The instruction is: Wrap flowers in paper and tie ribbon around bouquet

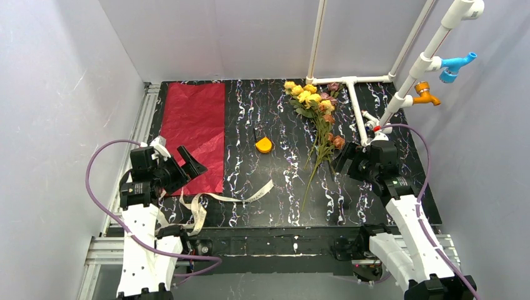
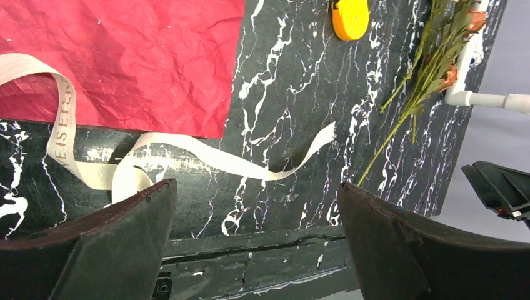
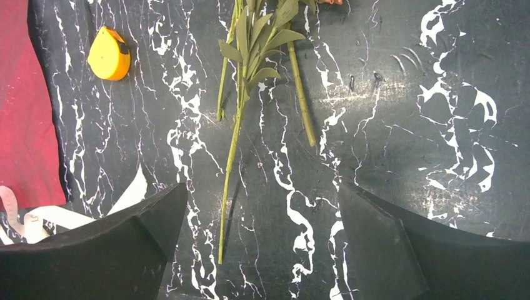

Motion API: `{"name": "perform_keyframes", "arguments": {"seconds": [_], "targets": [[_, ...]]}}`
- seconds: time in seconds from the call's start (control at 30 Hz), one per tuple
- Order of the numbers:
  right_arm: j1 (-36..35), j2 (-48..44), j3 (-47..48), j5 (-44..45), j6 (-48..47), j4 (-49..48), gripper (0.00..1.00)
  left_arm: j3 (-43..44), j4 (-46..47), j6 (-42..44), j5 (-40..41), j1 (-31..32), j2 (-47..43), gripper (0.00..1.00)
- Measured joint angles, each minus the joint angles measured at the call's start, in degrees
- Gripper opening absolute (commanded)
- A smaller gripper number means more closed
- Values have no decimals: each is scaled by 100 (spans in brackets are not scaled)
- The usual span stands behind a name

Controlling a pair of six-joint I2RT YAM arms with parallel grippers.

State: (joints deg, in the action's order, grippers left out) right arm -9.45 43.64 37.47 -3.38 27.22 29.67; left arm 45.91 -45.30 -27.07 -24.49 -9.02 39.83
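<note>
The flowers (image 1: 319,119) lie loose on the black marbled table, yellow, orange and pink blooms at the back, thin green stems (image 3: 231,156) running toward the near edge. The dark red paper (image 1: 197,134) lies flat at the left (image 2: 125,62). The cream ribbon (image 1: 206,203) curls off the paper's near edge across the table (image 2: 206,156). No bouquet shows. My left gripper (image 1: 190,164) hangs open over the paper's near part, nothing between its fingers (image 2: 106,244). My right gripper (image 1: 344,164) is open above the table just right of the stems, its fingers (image 3: 119,244) empty.
A small orange wedge-shaped object (image 1: 264,145) sits mid-table between paper and flowers. White pipe framework (image 1: 356,100) lies along the back right, with blue and orange fittings (image 1: 456,65) higher up. White walls close in the left, back and right sides.
</note>
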Motion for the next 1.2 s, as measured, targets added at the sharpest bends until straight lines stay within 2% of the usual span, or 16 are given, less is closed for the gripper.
{"name": "perform_keyframes", "arguments": {"seconds": [0.2,0.33,0.47,0.6,0.77,0.9,1.2], "targets": [[0,175,0,-179,103,-26,100,46,-85,46,70,20,153,100],[-37,358,0,-435,144,-66,100,46,-87,42,133,31,118,90],[-326,557,44,-413,269,-4,100,149,-61,42,490,297,439,88],[-1266,761,278,59,367,142,100,691,-20,144,1276,1421,1375,92],[-2306,1019,767,715,435,326,100,1388,26,393,1934,1956,2404,93],[-2575,1123,857,973,435,372,100,2221,39,627,2461,2179,3322,92],[-2599,1161,927,1080,450,634,100,3904,0,973,3147,2538,5574,88]]}}
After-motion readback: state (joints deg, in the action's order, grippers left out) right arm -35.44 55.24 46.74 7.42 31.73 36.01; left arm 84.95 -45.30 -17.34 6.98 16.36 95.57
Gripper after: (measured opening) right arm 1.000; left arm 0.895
